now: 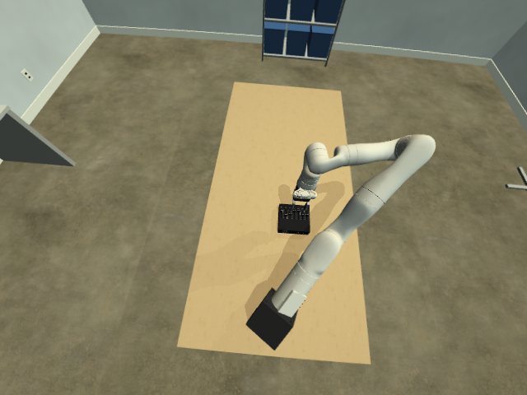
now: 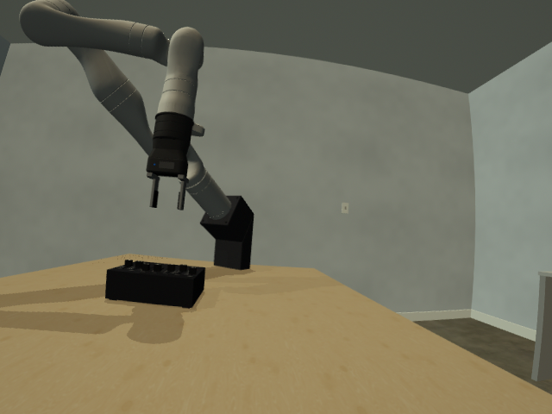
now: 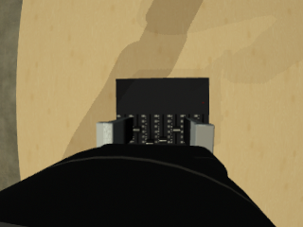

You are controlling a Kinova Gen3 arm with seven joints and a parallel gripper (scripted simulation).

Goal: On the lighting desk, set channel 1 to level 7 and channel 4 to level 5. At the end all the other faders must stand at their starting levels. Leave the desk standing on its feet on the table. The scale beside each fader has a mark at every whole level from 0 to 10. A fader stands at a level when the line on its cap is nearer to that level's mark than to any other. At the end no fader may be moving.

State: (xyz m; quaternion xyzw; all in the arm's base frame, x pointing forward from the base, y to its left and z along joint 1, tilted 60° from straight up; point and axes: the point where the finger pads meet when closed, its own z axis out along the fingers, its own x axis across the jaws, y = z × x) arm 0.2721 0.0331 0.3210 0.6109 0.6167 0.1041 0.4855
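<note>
The lighting desk (image 1: 293, 219) is a black box with a row of several faders, standing on its feet on the tan table. It also shows in the exterior view (image 2: 154, 283) and in the wrist view (image 3: 163, 112). My gripper (image 2: 166, 199) is open and empty. It hangs well above the desk, fingers pointing down, over the desk's middle in the exterior view. In the wrist view the two grey fingertips frame the fader rows, which are partly hidden. The fader levels are too small to read.
The arm's black base (image 1: 271, 323) stands on the table near its front edge. A blue shelf unit (image 1: 301, 29) stands against the back wall, away from the table.
</note>
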